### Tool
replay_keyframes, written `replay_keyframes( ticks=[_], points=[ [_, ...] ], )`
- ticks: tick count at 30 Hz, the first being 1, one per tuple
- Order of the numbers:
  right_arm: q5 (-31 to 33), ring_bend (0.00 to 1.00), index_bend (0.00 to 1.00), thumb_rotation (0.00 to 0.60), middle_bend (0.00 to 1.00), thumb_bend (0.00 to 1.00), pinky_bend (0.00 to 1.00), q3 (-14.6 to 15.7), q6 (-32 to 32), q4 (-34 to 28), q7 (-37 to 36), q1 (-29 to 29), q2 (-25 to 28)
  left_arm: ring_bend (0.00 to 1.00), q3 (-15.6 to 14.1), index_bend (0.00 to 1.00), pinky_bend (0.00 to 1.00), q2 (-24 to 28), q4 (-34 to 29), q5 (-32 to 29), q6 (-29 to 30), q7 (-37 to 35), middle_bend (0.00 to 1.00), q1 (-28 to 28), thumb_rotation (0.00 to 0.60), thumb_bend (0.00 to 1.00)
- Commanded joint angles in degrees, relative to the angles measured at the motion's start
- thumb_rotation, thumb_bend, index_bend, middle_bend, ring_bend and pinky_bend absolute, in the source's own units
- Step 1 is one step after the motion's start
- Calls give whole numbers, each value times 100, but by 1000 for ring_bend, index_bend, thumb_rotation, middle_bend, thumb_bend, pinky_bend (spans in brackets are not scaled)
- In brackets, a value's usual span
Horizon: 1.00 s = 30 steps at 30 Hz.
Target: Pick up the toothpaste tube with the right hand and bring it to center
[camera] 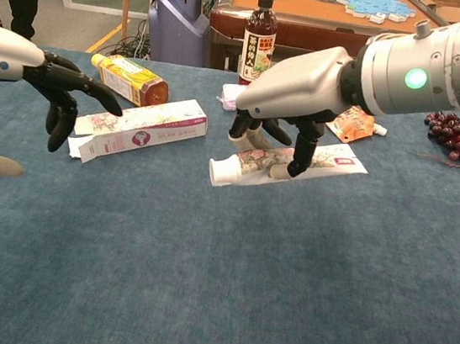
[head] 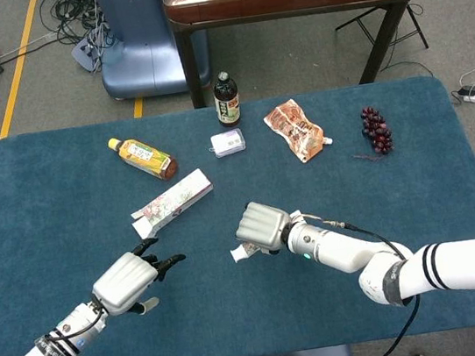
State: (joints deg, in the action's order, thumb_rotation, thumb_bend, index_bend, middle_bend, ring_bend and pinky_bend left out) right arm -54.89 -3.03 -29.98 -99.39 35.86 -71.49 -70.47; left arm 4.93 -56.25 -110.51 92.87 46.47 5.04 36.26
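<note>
Blue table (camera: 196,303); right hand (camera: 284,94) grips floral white toothpaste tube (camera: 252,162).

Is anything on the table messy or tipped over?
A little. The yellow tea bottle lies on its side, while the dark bottle stands upright. The toothpaste box lies with an end flap open. The toothpaste tube isn't on the cloth: the right hand holds it up.

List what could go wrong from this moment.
1. The right hand holds the tube only near its middle, both ends sticking out; it may tilt or slip.
2. The left hand is open close to the carton and could knock it.
3. The two hands could collide at center.
</note>
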Motion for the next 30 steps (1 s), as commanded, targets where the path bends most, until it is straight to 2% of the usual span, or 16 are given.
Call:
replay_keyframes(
  ticks=[1,10,30],
  points=[
    [80,529,692,600,643,896,326,37,-19,55,48,-148,-89,388,67,100,44,-72,-100,-204,-210,166,470,189,600,222],
    [353,532,692,599,643,896,326,194,-159,196,156,-532,-345,388,166,88,44,-41,-352,-968,-929,465,470,734,600,222],
    [505,536,694,600,643,896,326,438,-398,203,4,-778,-489,388,38,79,44,-455,-246,-1823,-1166,1061,470,1318,600,222]
  ],
)
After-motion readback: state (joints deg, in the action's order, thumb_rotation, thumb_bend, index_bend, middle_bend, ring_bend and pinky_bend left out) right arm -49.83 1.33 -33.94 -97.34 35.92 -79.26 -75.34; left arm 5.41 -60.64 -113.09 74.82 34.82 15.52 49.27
